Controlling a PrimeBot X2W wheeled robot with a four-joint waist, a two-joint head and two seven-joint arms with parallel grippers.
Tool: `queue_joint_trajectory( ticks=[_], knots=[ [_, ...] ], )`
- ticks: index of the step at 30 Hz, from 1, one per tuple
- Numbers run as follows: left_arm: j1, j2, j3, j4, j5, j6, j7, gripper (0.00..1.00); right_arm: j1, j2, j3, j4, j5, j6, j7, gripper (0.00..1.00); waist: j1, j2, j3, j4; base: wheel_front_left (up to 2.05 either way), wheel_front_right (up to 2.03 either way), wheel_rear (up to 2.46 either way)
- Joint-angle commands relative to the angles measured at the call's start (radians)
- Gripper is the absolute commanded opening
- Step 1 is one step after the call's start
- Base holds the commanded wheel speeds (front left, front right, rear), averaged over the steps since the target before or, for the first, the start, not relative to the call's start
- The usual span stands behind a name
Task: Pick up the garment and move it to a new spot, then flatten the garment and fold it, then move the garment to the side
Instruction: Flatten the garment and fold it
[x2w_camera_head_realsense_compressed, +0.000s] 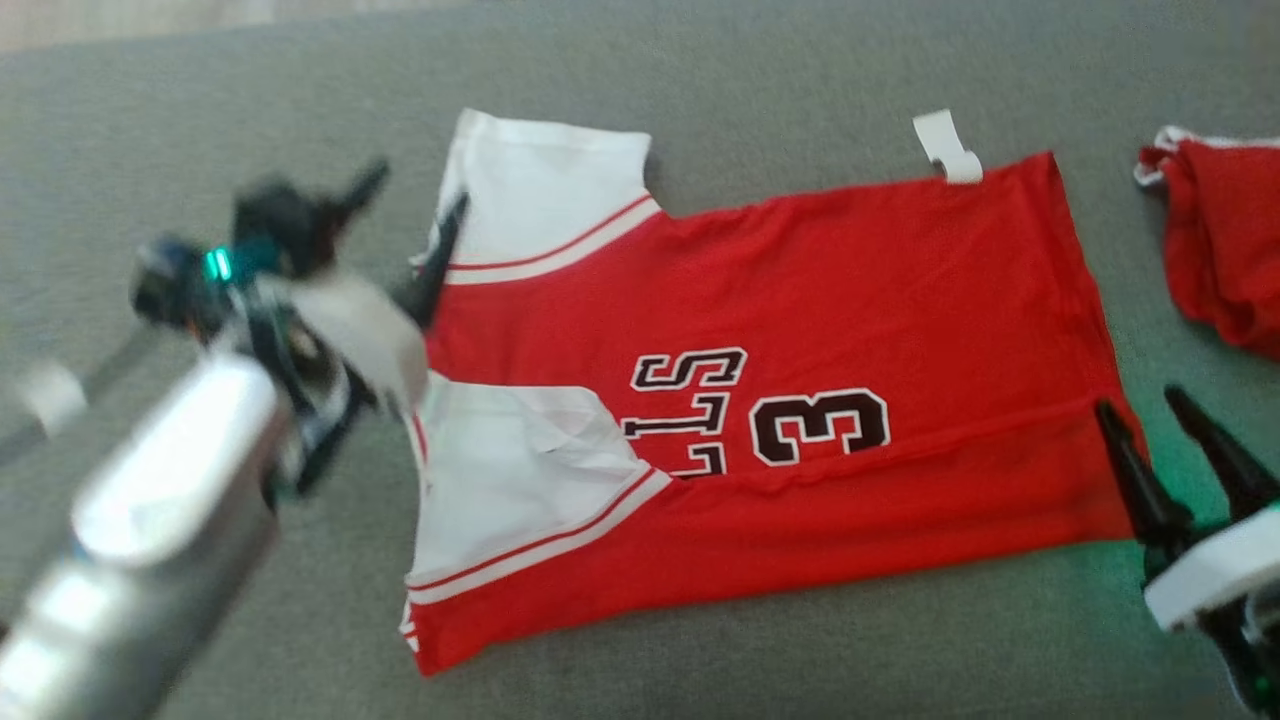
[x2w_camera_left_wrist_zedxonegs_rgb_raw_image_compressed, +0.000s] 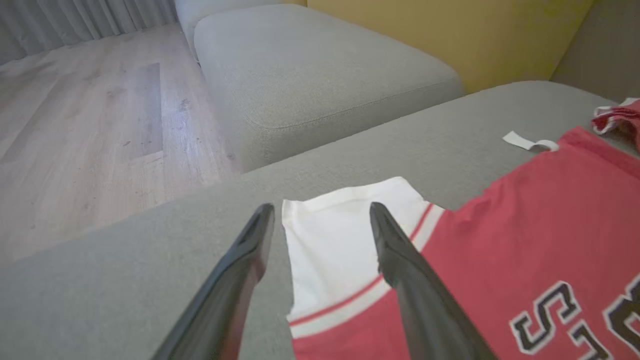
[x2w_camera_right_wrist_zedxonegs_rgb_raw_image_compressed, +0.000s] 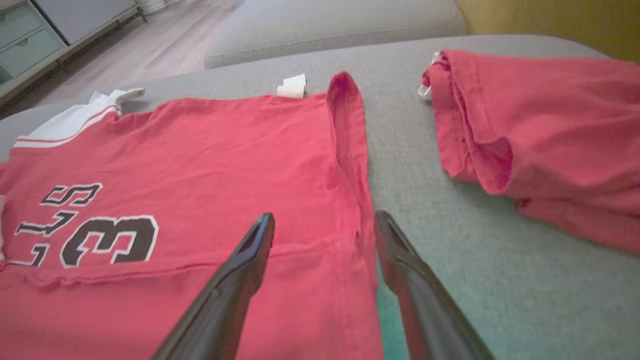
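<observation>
Garment (x2w_camera_head_realsense_compressed: 850, 290), a red jersey with white sleeves and a black "3", lies spread across the middle of the head view on a grey sofa cushion (x2w_camera_head_realsense_compressed: 760, 60), sleeves at the left and hem at the right. Left end effector (x2w_camera_head_realsense_compressed: 418, 187), blurred at the frame's left, has its fingers spread wide over the upper sleeve's edge, gripping nothing. Right end effector (x2w_camera_head_realsense_compressed: 1138, 400), at the lower right, is likewise parted astride the hem. A second red cloth (x2w_camera_head_realsense_compressed: 1220, 250) lies at the right edge.
</observation>
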Motion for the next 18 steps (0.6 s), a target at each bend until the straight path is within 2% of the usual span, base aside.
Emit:
queue_joint_trajectory(
  ticks=[1,6,9,13,18],
  knots=[
    [-0.114,0.041,0.048,0.027,0.005,-0.029,0.037,1.0,-0.037,-0.025,0.009,-0.042,-0.013,-0.001,0.006,1.0,-0.0003,0.0,0.055,-0.047,0.0,0.0,0.0],
    [-0.313,0.036,0.042,0.208,-0.016,-0.121,0.168,1.0,-0.095,-0.023,0.03,-0.069,-0.025,-0.001,0.017,1.0,-0.0003,0.0,0.124,-0.104,0.0,0.0,0.0],
    [-0.396,0.031,0.037,0.307,-0.039,-0.16,0.244,1.0,-0.125,-0.02,0.046,-0.074,-0.028,-0.001,0.017,1.0,-0.0003,0.0,0.161,-0.137,0.0,0.0,0.0],
    [-0.469,0.038,0.025,0.42,-0.055,-0.187,0.314,1.0,-0.165,-0.018,0.069,-0.065,-0.022,-0.001,0.009,1.0,-0.0003,0.0,0.197,-0.175,0.0,0.0,0.0],
    [-0.509,0.048,0.014,0.519,-0.053,-0.197,0.33,1.0,-0.193,-0.014,0.088,-0.042,-0.013,-0.001,-0.012,1.0,-0.0003,0.0,0.219,-0.205,0.0,0.0,0.0]
  ],
)
